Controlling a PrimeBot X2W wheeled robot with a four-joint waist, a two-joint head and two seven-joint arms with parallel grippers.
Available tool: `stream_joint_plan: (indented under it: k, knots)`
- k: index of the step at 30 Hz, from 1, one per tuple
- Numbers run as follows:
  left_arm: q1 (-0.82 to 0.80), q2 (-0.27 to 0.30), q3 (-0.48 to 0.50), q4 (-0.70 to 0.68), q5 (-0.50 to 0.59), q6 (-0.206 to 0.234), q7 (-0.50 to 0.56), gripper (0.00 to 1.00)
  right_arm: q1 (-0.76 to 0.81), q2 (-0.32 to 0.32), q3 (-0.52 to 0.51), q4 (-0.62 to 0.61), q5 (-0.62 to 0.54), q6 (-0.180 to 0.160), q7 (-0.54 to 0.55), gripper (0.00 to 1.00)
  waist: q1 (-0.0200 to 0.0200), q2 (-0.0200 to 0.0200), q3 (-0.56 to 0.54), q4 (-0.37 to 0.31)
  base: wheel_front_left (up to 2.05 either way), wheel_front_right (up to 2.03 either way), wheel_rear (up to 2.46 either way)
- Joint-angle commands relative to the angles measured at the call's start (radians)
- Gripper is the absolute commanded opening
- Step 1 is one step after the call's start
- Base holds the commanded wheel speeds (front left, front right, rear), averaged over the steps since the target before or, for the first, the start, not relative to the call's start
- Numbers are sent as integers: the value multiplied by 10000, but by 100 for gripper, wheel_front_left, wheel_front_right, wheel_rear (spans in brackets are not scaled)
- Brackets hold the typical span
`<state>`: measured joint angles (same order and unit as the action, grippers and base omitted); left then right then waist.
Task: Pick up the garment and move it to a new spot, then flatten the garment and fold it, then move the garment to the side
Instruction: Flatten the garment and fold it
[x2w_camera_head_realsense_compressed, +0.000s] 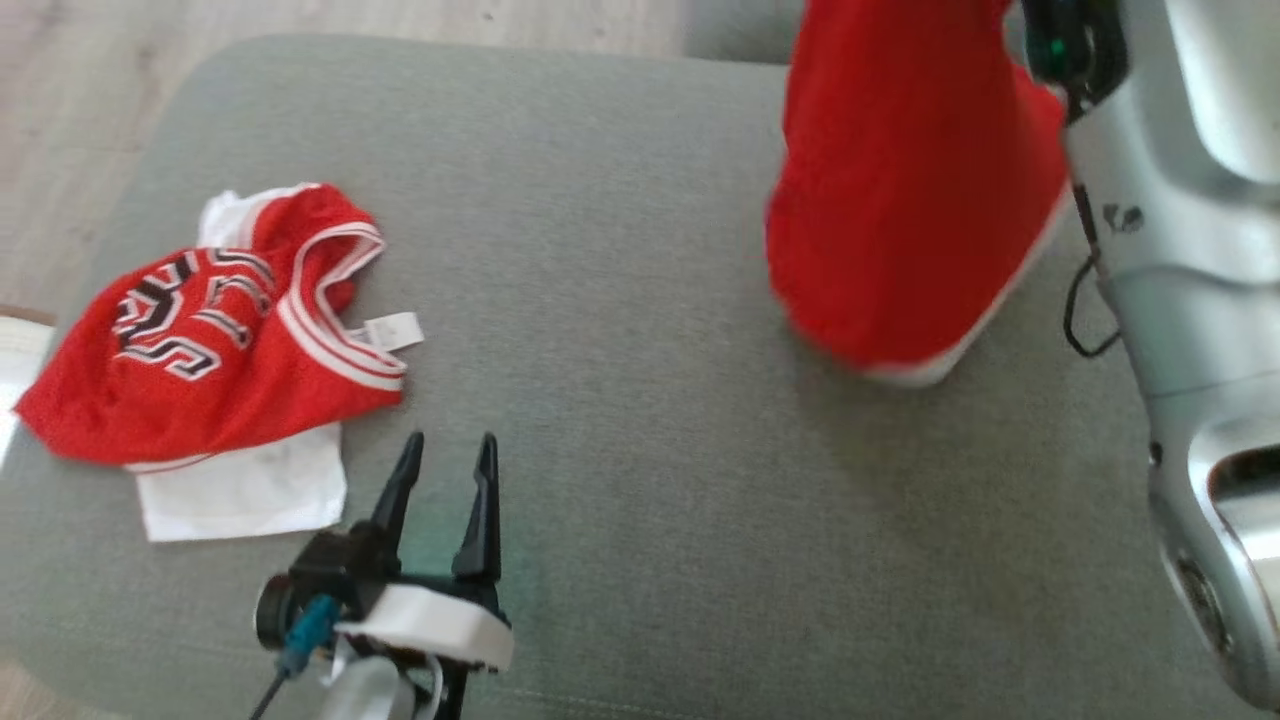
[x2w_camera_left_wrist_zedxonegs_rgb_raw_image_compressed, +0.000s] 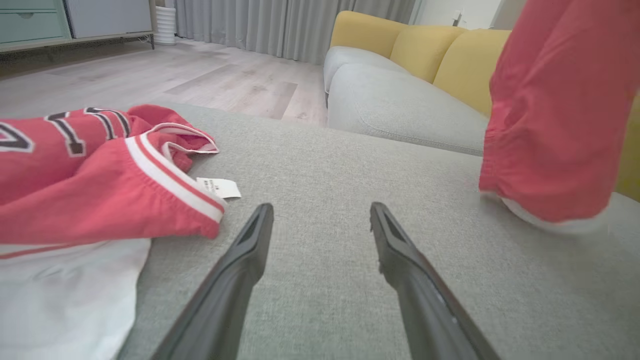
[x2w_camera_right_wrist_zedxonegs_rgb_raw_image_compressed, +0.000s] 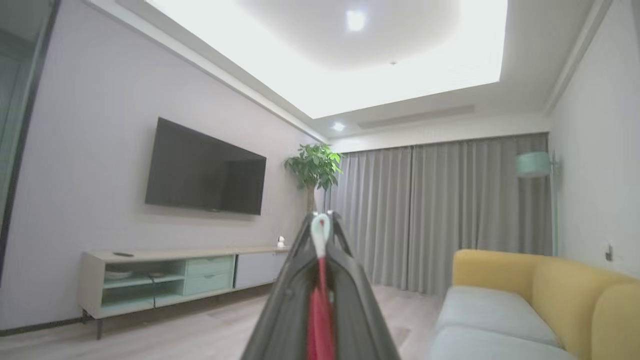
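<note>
Carrying: my right gripper (x2w_camera_right_wrist_zedxonegs_rgb_raw_image_compressed: 320, 222) clamps the garment (x2w_camera_head_realsense_compressed: 900, 200) at two o'clock; left gripper (x2w_camera_head_realsense_compressed: 452, 445) gapes empty. Next, set it on bare cushion (x2w_camera_head_realsense_compressed: 620, 300).

Left end effector (x2w_camera_head_realsense_compressed: 452, 441) spread, right one (x2w_camera_right_wrist_zedxonegs_rgb_raw_image_compressed: 320, 220) seemingly clamped
</note>
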<state>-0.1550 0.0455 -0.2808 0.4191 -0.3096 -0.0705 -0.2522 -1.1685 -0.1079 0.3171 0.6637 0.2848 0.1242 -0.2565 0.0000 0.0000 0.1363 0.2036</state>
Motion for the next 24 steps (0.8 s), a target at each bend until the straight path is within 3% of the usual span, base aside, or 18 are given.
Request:
stream_joint_plan:
  k: [1, 6, 10, 18, 23, 24]
  knots:
    - [-47, 47, 226, -217, -73, 68, -95, 100, -617, 225, 197, -566, 350, 65, -52, 0, 0, 0, -263, 276, 0, 0, 0]
    - [83, 47, 276, -264, -120, 163, -95, 100, -626, 220, 469, -874, 776, 65, -52, 0, 0, 0, -385, 195, 0, 0, 0]
    - [156, 47, 486, -387, -123, 247, -95, 100, 350, -143, 606, -1008, 1059, 65, -52, 0, 0, 0, -403, -158, 0, 0, 0]
    - [173, 47, 848, -520, 52, 228, -95, 100, 4782, -1214, 70, -1295, 1590, 65, -52, 0, 0, 0, -358, -1031, 0, 0, 0]
    - [41, 47, 908, -475, 157, 147, -95, 100, 7197, -1212, -903, -1274, 1522, 65, -53, 0, 0, 0, -277, -1433, 0, 0, 0]
    - [12, 47, 919, -458, 166, 138, -95, 100, 7532, -1160, -1112, -1223, 1434, 65, -53, 7, 0, 0, -264, -1509, 0, 0, 0]
